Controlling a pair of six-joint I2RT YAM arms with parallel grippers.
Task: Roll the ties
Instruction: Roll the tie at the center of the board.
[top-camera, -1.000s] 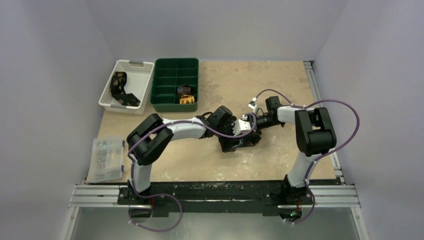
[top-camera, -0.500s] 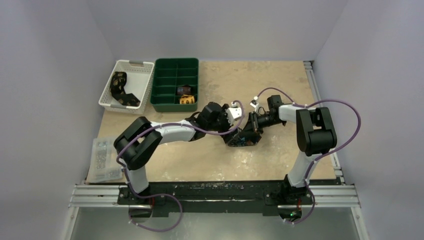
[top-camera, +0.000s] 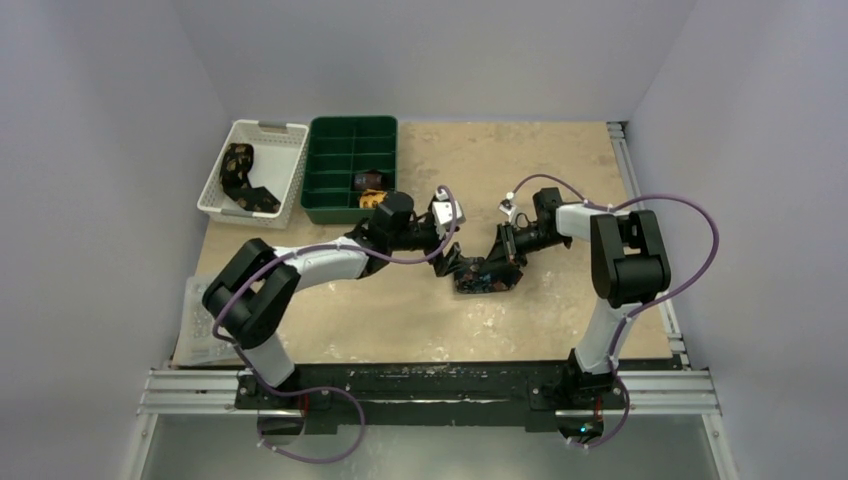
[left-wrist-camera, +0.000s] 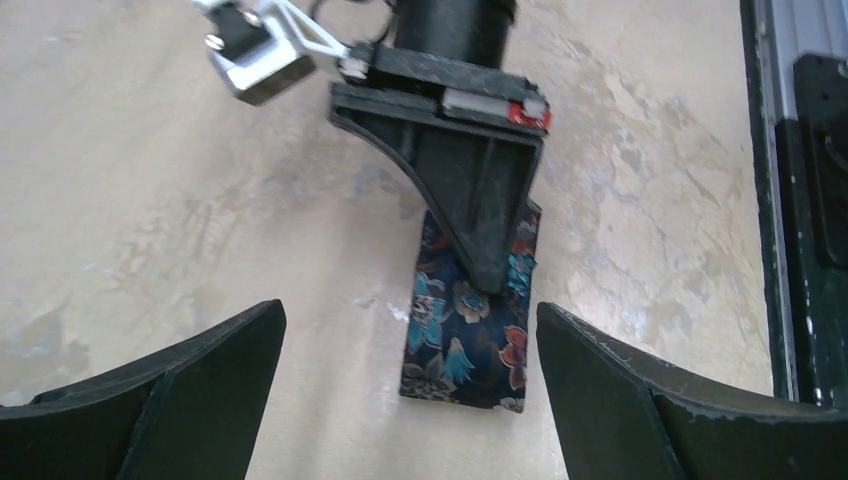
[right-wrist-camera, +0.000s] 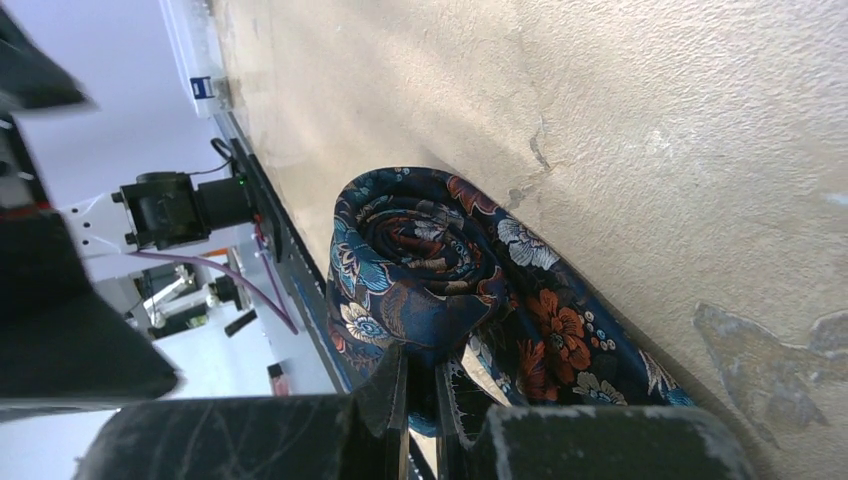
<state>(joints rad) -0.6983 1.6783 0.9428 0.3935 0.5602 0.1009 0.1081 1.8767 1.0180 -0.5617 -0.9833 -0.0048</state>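
Note:
A dark navy tie (top-camera: 486, 277) with a multicoloured floral print lies partly rolled on the table's middle. In the right wrist view its coil (right-wrist-camera: 425, 255) sits just past the fingers. My right gripper (top-camera: 499, 262) is shut on a fold of that tie (right-wrist-camera: 420, 372). My left gripper (top-camera: 449, 262) hangs open just left of the tie, touching nothing. Its wide-spread fingers (left-wrist-camera: 190, 390) frame the tie's flat end (left-wrist-camera: 465, 335) in the left wrist view. The right gripper (left-wrist-camera: 480, 200) presses down on the cloth there.
A white basket (top-camera: 283, 165) at the back left holds a black-and-gold tie (top-camera: 240, 172). Beside it a green compartment tray (top-camera: 335, 150) holds a brown roll (top-camera: 368, 180) and a yellow roll (top-camera: 374, 200). A clear parts box (top-camera: 212, 318) sits at the left edge.
My left gripper has stayed wide open and risen away from the tie. The right gripper stays shut on the tie.

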